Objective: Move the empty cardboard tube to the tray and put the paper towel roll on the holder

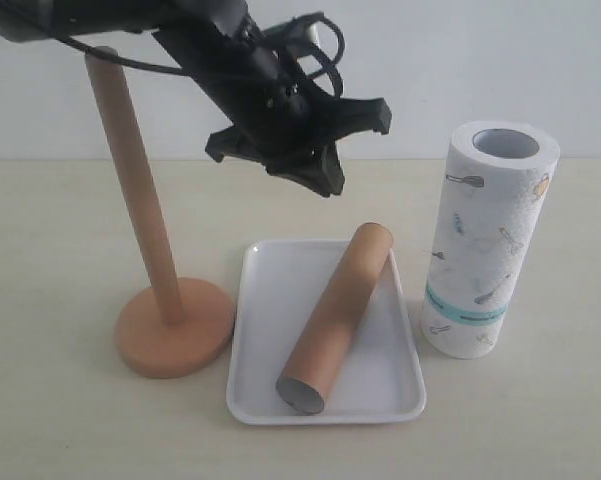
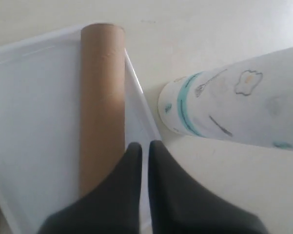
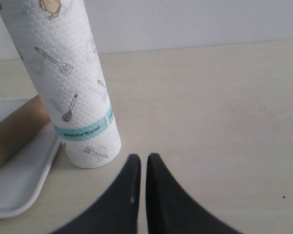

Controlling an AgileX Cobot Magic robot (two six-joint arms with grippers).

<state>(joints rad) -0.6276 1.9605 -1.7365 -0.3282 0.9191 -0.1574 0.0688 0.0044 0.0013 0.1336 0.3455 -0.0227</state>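
The brown cardboard tube (image 1: 335, 315) lies slantwise in the white tray (image 1: 270, 300), one end resting on the far rim. The printed paper towel roll (image 1: 485, 245) stands upright on the table just right of the tray. At the left stands the wooden holder (image 1: 135, 190), its pole bare. My left gripper (image 1: 325, 180) hangs above the tray's far side, shut and holding nothing; its wrist view shows the gripper (image 2: 145, 145) over the tube (image 2: 102, 97) and tray (image 2: 34, 112), with the roll (image 2: 224, 105) beside. My right gripper (image 3: 143, 157) is shut and empty, well above the table, off to the roll's right.
The holder's round base (image 1: 175, 330) sits close to the tray's left edge. A pale wall runs behind the beige table (image 1: 60, 420). In the right wrist view the tray's corner (image 3: 19, 180) and the tube (image 3: 14, 131) show beside the roll.
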